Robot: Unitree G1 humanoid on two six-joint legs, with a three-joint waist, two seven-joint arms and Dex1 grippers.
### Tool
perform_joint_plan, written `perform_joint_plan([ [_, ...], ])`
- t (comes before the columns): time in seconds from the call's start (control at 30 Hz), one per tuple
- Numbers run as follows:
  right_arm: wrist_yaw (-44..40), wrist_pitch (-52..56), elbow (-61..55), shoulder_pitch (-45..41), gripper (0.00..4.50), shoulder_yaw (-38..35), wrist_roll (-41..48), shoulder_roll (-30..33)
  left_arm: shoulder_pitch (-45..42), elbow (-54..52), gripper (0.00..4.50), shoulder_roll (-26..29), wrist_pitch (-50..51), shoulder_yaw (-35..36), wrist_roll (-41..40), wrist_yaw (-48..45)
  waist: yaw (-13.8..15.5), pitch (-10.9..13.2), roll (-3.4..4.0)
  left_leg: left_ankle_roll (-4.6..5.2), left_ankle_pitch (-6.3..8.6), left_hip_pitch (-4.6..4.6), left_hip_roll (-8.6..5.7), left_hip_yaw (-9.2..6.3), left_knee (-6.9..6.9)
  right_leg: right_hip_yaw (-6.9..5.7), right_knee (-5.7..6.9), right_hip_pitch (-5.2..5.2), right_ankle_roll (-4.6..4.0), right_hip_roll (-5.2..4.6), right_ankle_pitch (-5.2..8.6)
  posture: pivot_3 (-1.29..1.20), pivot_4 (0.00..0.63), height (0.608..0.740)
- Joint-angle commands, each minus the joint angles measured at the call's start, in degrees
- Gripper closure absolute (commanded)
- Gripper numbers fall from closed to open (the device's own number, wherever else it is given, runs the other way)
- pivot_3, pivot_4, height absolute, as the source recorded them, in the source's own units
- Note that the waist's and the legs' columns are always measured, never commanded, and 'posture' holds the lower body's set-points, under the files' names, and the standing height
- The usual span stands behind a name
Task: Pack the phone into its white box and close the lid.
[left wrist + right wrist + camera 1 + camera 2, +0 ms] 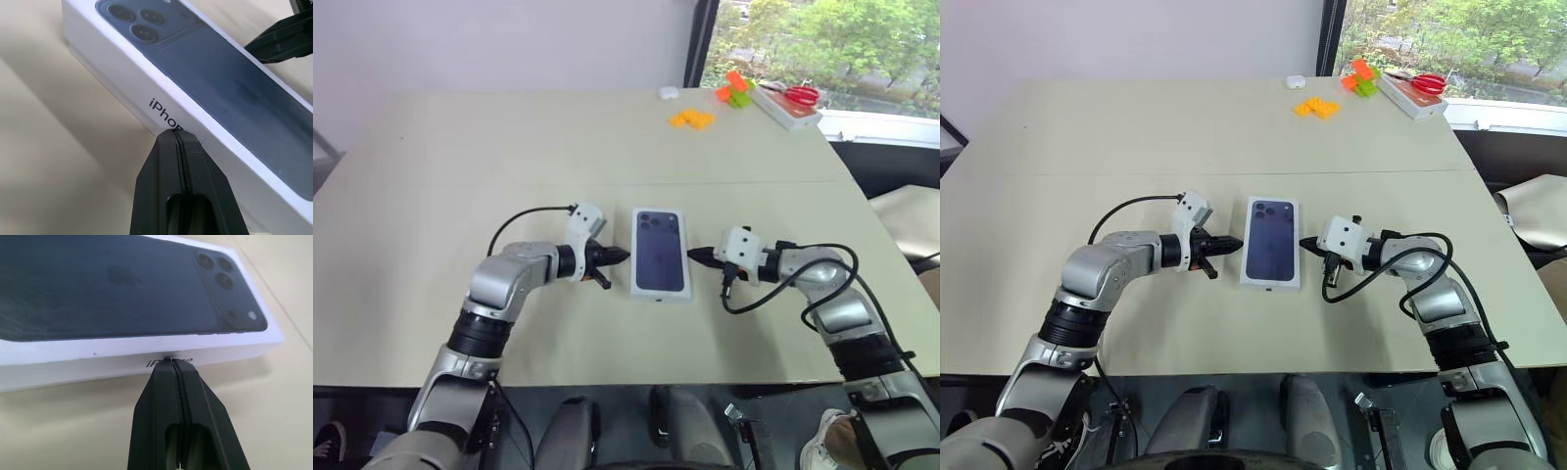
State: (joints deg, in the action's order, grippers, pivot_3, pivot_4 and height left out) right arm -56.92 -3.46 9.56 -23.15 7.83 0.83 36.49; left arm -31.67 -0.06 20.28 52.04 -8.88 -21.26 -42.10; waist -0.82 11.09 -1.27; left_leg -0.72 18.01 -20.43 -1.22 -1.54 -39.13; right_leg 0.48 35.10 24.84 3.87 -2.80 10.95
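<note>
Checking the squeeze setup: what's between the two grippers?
The lid, printed face up, sits between the left gripper and right gripper, both shut; nothing else, per the left eye view.

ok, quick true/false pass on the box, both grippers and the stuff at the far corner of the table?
1. The lid sits closed on the box, phone picture up. True.
2. The left gripper is wide open. False: its fingers are shut, tip at the lid's left side wall.
3. The right gripper is shut. True.
4. Both grippers are on the same side of the box. False: one on each long side.
5. Orange blocks lie beside the box. False: they lie at the table's far corner.
</note>
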Motion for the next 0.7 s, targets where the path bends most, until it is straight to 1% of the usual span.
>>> perform_joint_plan([
  [0.03,0.43,-2.29,-1.05,-0.82,4.48,0.62,-0.68,0.03,-0.34,-0.94,4.5,0.05,-1.7,-1.01,0.13,-0.74,0.04,0.0,0.0,0.0,0.0,0.0,0.0,0.0,0.0,0.0,0.0,0.0,0.0,0.0,0.0,0.0,0.15,0.74],
  [0.2,0.62,-2.42,-0.17,-1.83,4.48,-0.84,-0.42,0.93,-1.64,-0.67,4.5,0.47,-0.7,0.88,-1.11,-0.64,0.03,0.0,0.0,0.0,0.0,0.01,0.0,0.0,0.0,0.0,0.01,0.0,-0.01,0.01,0.0,0.0,0.15,0.74],
  [0.37,0.21,0.23,0.87,-4.26,4.48,-4.6,3.78,1.79,-3.34,-1.04,4.5,0.76,0.14,2.74,-2.46,-0.29,0.02,0.01,-0.01,0.0,0.0,0.0,0.0,0.01,0.0,0.0,0.0,0.0,-0.01,0.0,0.0,0.0,0.15,0.74],
  [0.5,-0.24,1.44,0.32,-5.89,4.48,-5.84,5.62,1.81,-5.29,-1.42,4.5,1.11,0.68,3.28,-2.92,-0.11,0.05,0.01,-0.01,0.0,0.0,0.0,0.0,-0.01,0.0,-0.01,0.0,-0.01,-0.01,0.0,0.0,0.0,0.15,0.74],
  [0.6,0.15,5.02,-1.6,-6.98,4.48,-6.83,9.17,-0.14,-7.29,-0.55,4.5,-0.37,1.21,4.5,-4.01,0.95,0.02,0.01,-0.01,0.0,0.0,-0.01,0.0,-0.01,0.01,-0.01,-0.01,0.0,0.0,0.01,0.0,0.0,0.15,0.74],
  [0.7,0.84,6.15,-2.51,-6.41,4.48,-5.51,9.24,-1.66,-7.66,-0.1,4.5,-2.83,0.14,2.45,-3.15,2.06,0.07,0.01,-0.01,0.0,0.0,-0.02,0.0,-0.01,0.0,-0.01,-0.01,0.0,0.0,-0.01,0.0,0.0,0.15,0.74],
])
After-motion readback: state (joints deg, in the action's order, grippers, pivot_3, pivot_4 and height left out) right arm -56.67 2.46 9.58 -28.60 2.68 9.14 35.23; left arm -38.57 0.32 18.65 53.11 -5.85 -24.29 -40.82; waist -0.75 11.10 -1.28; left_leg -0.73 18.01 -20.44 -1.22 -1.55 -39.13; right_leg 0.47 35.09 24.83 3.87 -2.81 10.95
